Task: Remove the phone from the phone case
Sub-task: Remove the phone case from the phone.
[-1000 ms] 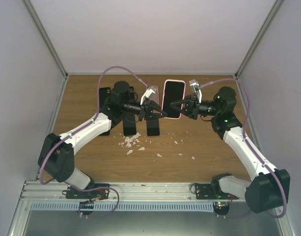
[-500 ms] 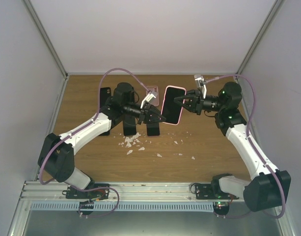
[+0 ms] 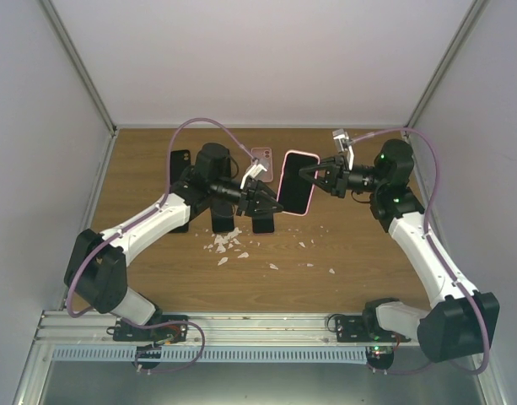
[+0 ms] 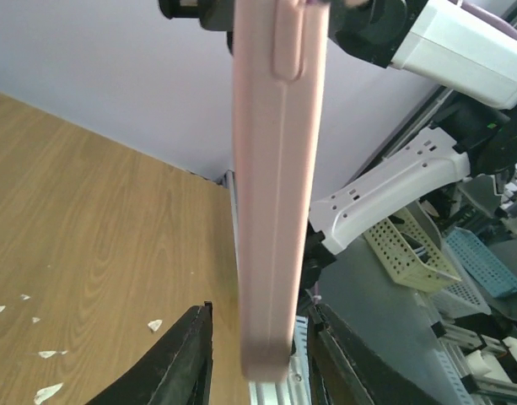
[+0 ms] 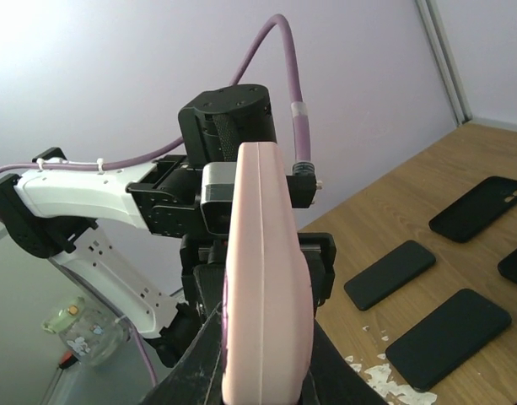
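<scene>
Since a second ago the phone (image 3: 295,182) in its pink phone case (image 5: 265,270) has been held up over the wooden table (image 3: 359,253), in the air, tilted, between the two arms. In the last half second little has been shifted. Only the jaws of the left gripper (image 3: 272,202) have been spread a little.

The right gripper (image 3: 314,179) is closed tight on the case's right-hand edge, and the case is seen pinched between its fingers in the right wrist view. The left gripper's jaws are parted and set astride the case's lower left end. In the left wrist view a gap is seen on one side, while on the other it cannot be told whether the finger touches. The phone's dark screen is seen inside the pink rim, so the phone has not yet been taken out.

Several dark handsets (image 3: 224,224) are laid flat on the table under the left arm, and a smaller pinkish one (image 3: 261,158) lies behind them. White flakes (image 3: 227,245) are scattered nearer the front. The table is enclosed by plain pale walls (image 3: 266,59), and a metal rail (image 3: 266,325) is fixed along the near edge.
</scene>
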